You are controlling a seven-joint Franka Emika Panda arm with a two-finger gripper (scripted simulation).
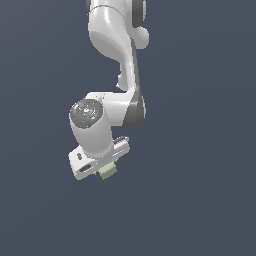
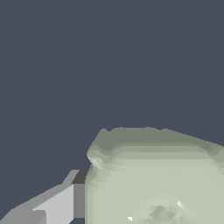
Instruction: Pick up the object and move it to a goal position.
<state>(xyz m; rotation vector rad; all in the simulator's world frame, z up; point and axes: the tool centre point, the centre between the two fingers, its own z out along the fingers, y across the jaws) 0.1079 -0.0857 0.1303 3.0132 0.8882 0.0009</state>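
Grip looks deep: your gripper point(image 1: 106, 169) clenches the cube point(image 1: 107, 171) near its palm, so a quick swing is less likely to drop it

Legible text, labels, numbers: none. The cube point(image 2: 157, 179) bears only a faint, unreadable mark on one face.

White arm point(image 1: 117, 60) hangs over dark background; its gripper point(image 1: 102, 167) seemingly pinches a pale greenish cube point(image 1: 107, 171)
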